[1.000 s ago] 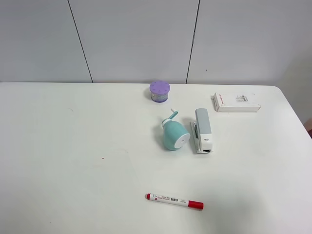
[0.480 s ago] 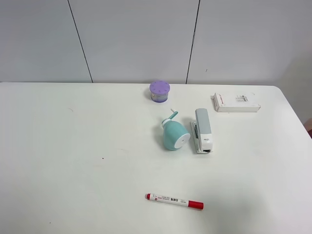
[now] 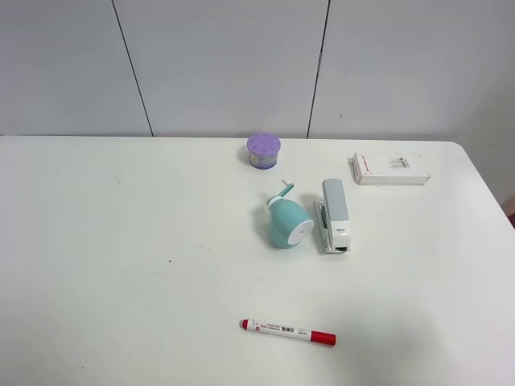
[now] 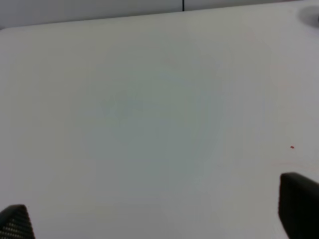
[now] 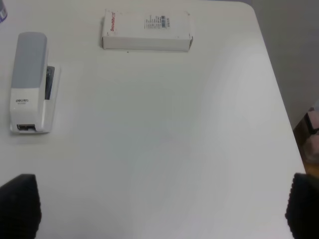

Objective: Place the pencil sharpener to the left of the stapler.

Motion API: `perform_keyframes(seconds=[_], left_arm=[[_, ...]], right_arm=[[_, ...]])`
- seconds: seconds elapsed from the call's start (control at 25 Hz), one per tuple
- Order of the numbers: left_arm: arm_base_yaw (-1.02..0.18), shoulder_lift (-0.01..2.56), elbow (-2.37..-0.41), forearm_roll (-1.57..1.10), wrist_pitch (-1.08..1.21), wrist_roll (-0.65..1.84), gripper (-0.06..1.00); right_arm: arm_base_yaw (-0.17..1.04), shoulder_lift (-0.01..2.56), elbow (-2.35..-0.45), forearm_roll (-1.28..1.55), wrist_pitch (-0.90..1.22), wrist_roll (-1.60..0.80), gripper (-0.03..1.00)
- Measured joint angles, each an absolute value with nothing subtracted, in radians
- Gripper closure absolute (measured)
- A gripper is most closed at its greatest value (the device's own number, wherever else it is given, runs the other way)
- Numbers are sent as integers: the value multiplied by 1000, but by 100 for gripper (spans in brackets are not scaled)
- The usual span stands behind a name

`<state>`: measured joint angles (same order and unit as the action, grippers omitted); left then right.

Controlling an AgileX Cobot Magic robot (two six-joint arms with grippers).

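The teal pencil sharpener (image 3: pixel 288 223) lies on the white table just left of the grey-and-white stapler (image 3: pixel 335 215), its white round face toward the front and its crank toward the back. A narrow gap separates the two. Neither arm shows in the high view. In the right wrist view the stapler (image 5: pixel 30 82) lies ahead, and my right gripper (image 5: pixel 162 206) is open over bare table, holding nothing. My left gripper (image 4: pixel 157 214) is also open above bare tabletop, far from both objects; the sharpener does not appear in either wrist view.
A purple round container (image 3: pixel 263 150) stands behind the sharpener. A white flat box with a red end (image 3: pixel 389 169) lies at the back right, also in the right wrist view (image 5: pixel 146 30). A red-capped marker (image 3: pixel 288 331) lies near the front. The table's right edge (image 5: pixel 279 99) is close.
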<state>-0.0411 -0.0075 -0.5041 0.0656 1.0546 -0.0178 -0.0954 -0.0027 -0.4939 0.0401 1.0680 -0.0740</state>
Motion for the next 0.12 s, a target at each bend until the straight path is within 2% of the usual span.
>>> perform_keyframes(seconds=[0.12], left_arm=[[-41,-7,-504,66,1055,-18,-5]], right_arm=[[-95,-3,-494,40,1067,-73,-2]])
